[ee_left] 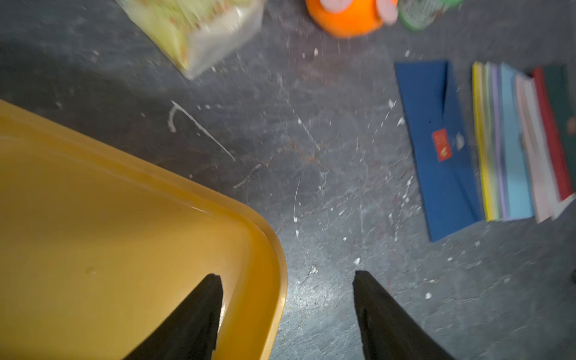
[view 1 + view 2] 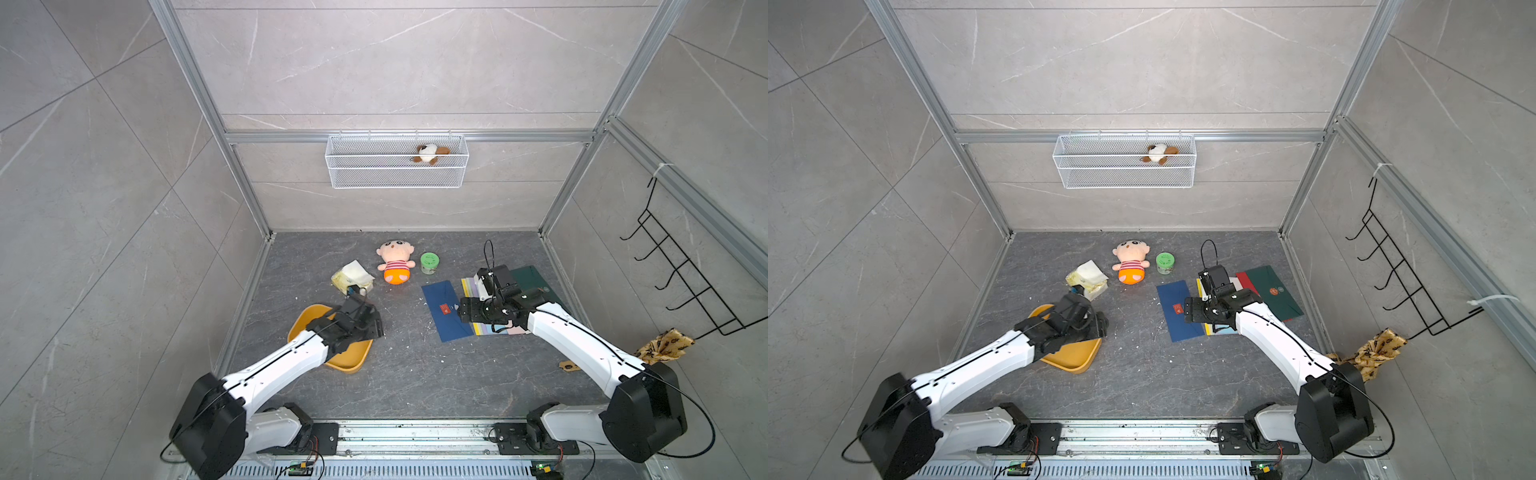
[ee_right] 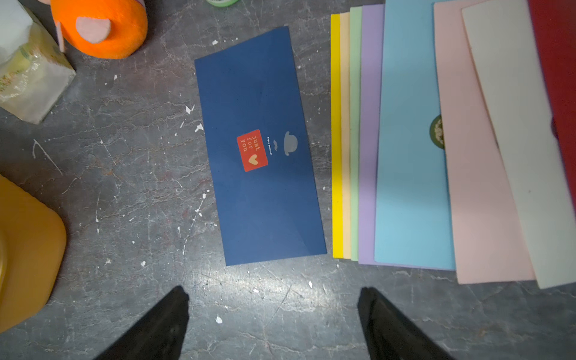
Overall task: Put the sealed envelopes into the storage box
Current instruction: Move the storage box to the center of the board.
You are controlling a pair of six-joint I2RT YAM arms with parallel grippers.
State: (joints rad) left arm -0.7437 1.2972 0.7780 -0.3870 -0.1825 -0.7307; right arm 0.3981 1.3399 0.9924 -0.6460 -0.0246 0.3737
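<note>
The storage box (image 2: 353, 358), a shallow mustard-yellow tray, lies at the front left of the floor, partly under my left arm. My left gripper (image 1: 285, 277) is open and straddles the tray's rim (image 1: 277, 280): one finger over the inside, the other over the floor. It holds nothing. A navy envelope (image 3: 258, 146) with a red seal lies flat and alone. Just right of it, overlapping envelopes (image 3: 411, 140) are fanned out in yellow, cream, light green, lilac, blue, pink and white. Red (image 2: 1244, 280) and dark green (image 2: 1273, 291) envelopes lie farthest right. My right gripper (image 3: 272, 290) hangs open over bare floor by the navy envelope's short end.
A crinkly tissue pack (image 2: 352, 278), a plush doll (image 2: 395, 264) and a green jar (image 2: 429, 262) sit behind the tray and envelopes. A white wire basket (image 2: 397, 172) with a small plush toy hangs on the back wall. A black hook rack (image 2: 685, 270) and patterned cloth (image 2: 665, 345) are on the right wall.
</note>
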